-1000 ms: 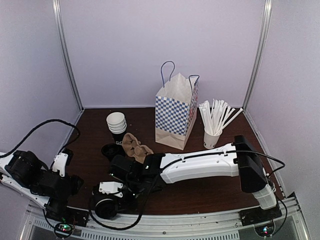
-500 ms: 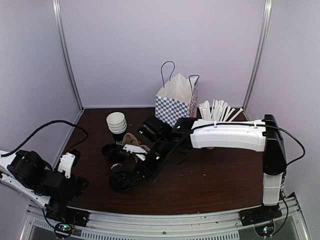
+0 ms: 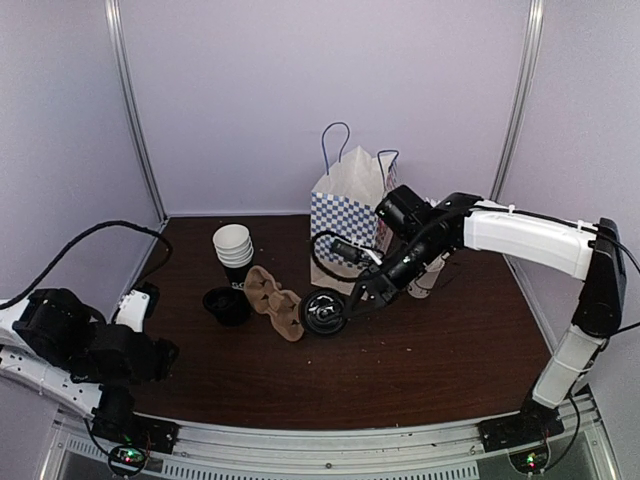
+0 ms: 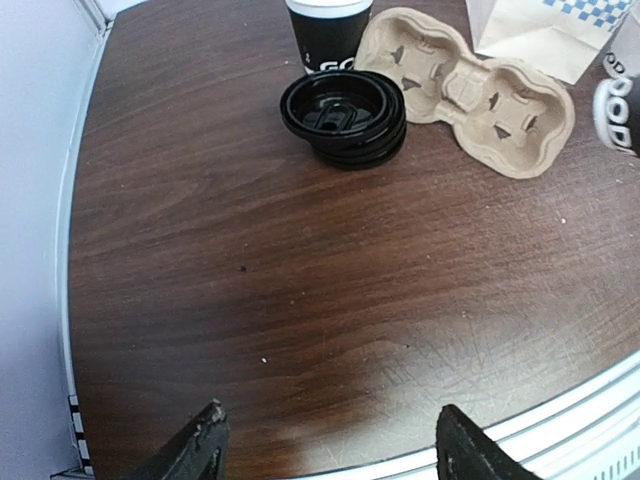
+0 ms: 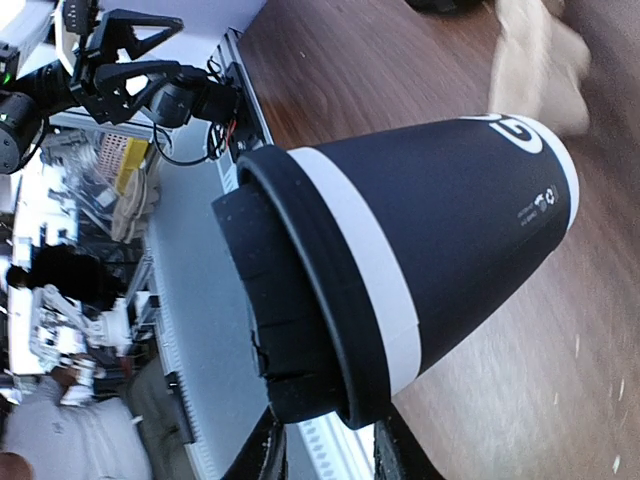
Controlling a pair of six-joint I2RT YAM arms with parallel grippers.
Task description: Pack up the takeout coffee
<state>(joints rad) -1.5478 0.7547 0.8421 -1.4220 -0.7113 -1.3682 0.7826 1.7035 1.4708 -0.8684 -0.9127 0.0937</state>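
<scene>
The left gripper [image 4: 335, 452] is being held well above the tabletop [image 4: 250, 300], jaws released, nothing between them. The takeout coffee [image 3: 325, 312] is being grasped on its side by the jaws of the right gripper [image 3: 347, 302], just beside the cardboard carrier [image 3: 276, 298], before the checkered bag [image 3: 345, 225].

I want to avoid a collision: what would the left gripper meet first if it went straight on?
Probably the lids, straight ahead of the open left gripper. Depth is unclear, so it may touch the table first.
</scene>
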